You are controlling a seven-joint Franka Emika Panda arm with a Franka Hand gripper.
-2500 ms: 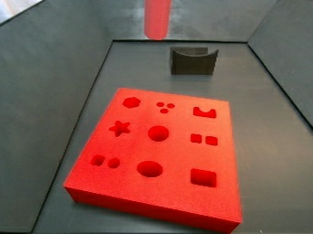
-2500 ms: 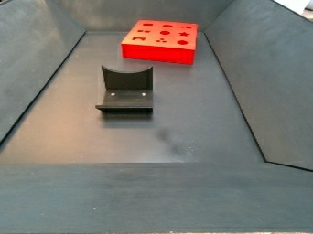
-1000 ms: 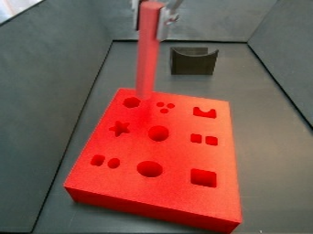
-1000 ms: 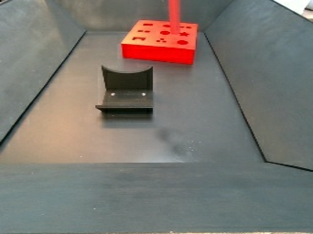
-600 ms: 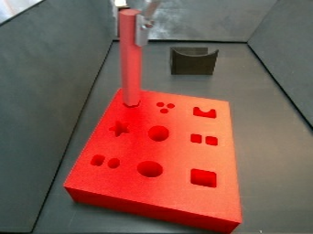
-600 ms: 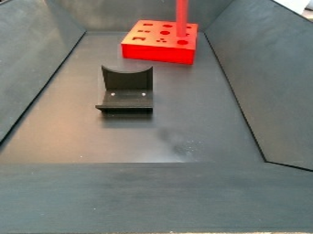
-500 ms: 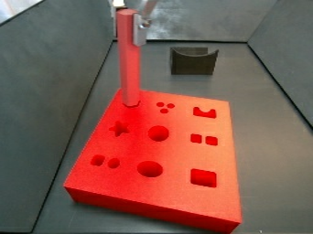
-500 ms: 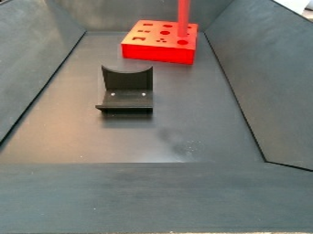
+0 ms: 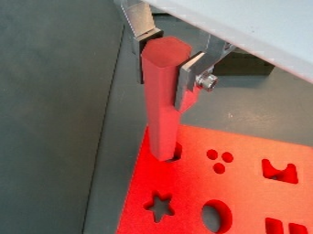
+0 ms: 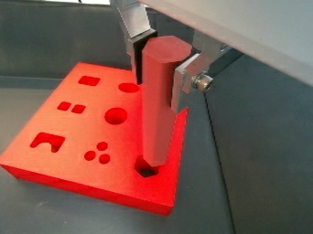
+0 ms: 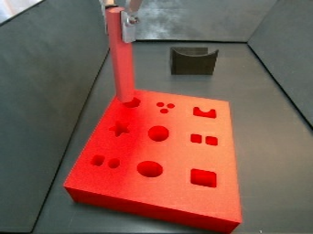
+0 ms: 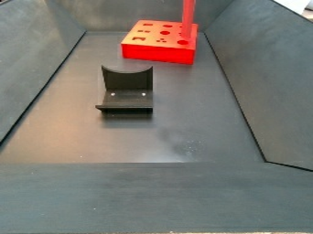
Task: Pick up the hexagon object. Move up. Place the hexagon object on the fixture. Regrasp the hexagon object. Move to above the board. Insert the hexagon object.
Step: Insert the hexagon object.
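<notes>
Here we see the gripper (image 9: 169,62) clamped on the top end of the bar (image 9: 162,101), its silver fingers (image 9: 192,73) pressed against opposite sides of the salmon-red prism in both wrist views. The bar (image 10: 159,101) stands upright over the board (image 10: 73,137), with its lower end at a hole in a corner of the red slab; we judge the tip to be still outside that hole, just above and off to one side of it.

In a side view the bar (image 11: 123,59) rises from the board's (image 11: 159,169) far left corner, and the gripper (image 11: 121,9) shows only at the picture's upper edge. Beyond the board stands the fixture (image 11: 193,60), well apart from the bar.

In a side view from the opposite end, the fixture (image 12: 124,89) sits in the middle of the grey floor (image 12: 159,137), the board (image 12: 159,42) lies farther back, and the bar (image 12: 189,11) stands at its right near corner.
</notes>
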